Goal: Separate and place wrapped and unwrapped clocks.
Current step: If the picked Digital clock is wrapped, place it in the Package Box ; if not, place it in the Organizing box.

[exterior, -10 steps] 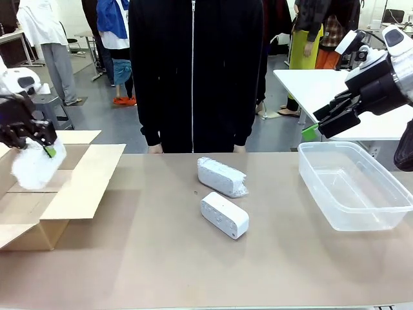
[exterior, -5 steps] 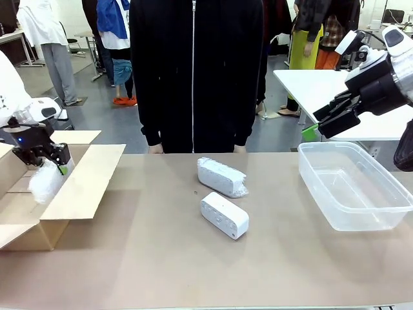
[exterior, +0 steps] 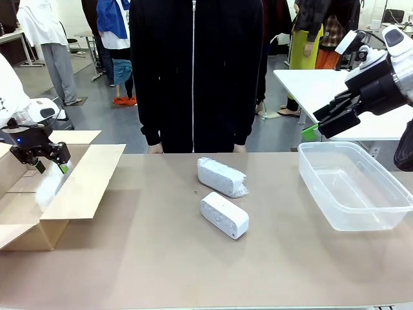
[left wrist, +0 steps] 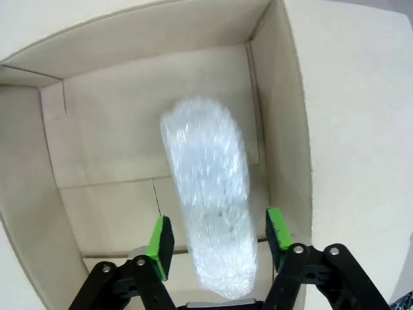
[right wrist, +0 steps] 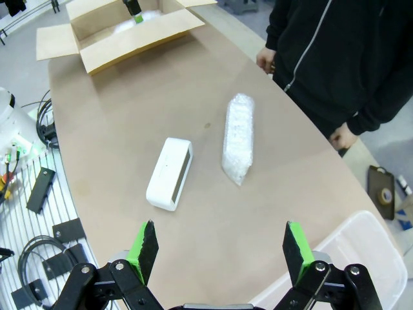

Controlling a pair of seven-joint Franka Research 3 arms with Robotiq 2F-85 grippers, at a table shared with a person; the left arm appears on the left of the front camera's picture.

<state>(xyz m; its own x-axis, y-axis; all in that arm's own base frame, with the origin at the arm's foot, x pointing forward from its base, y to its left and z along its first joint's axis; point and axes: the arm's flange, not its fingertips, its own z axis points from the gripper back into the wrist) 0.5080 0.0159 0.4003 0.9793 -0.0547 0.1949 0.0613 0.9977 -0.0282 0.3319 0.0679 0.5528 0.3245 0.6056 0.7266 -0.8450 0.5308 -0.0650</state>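
- The left claw [exterior: 50,163] was open over the box [exterior: 84,184]. Its pads were not touching the wrapped bundle [left wrist: 210,194], which was below them inside the box.
- A second bundle [exterior: 221,176] lay mid-table, near the person.
- The bare clock [exterior: 224,214] lay just beside it, on the robot's side.
- The right claw [right wrist: 219,244] was wide open and empty, up near the tub [exterior: 342,219].

1 front, 2 downward wrist cameras
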